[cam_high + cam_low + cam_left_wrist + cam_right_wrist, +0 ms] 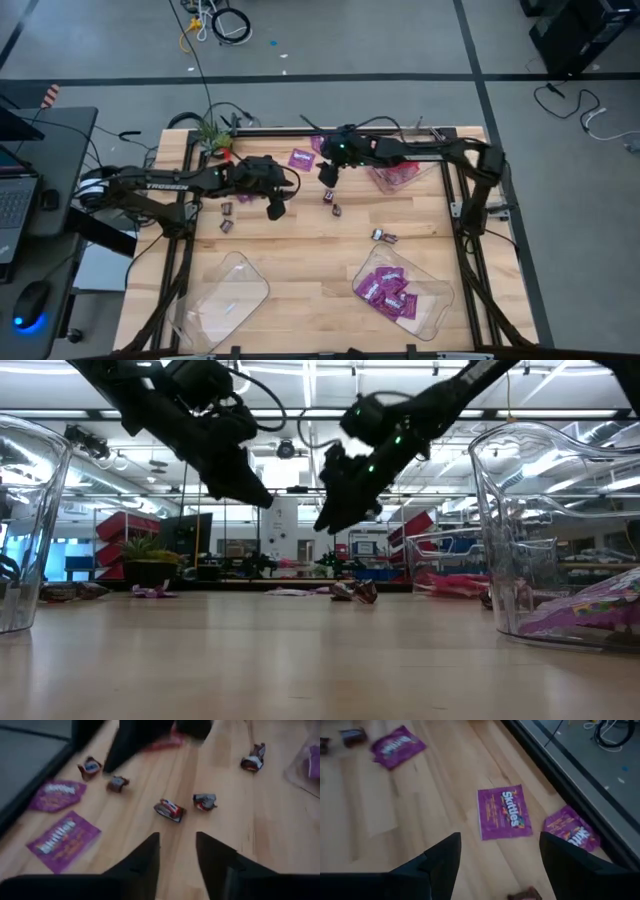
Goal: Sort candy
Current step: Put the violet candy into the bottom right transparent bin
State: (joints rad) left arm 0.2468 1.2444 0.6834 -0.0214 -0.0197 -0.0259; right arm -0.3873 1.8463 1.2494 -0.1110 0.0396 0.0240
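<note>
Nearest, along the near edge of the wooden counter (300, 270), two clear plastic trays are being kept ready. The near-left tray (235, 278) looks bare. The near-right tray (440, 300) is holding a heap of flat purple-magenta candy packets (385, 290). Two small dark wrapped sweets are lying together just beyond that tray.

Mid-counter, the left claw (177, 837) is being held at a narrow gap with nothing in it. It is hovering over two small crumpled red-and-brown wrapped sweets (170, 810). For a clean pick, one piece should be centred between the fingers before the descent. Its neighbour (205, 801) is lying just beside it and could be nudged or caught with it.

Farther on, the right claw (500, 837) is being held wide and empty above a flat square purple Skittles packet (502, 812) near the far edge. Such a flat packet is judged likely to slip, so it should be pinched across its edges. The two arms are working close together, which is the main risk. More purple packets (570, 832) are lying beside the dark frame at the far edge. A third clear tray (385, 185) with pinkish packets is sitting toward the far-right corner.
</note>
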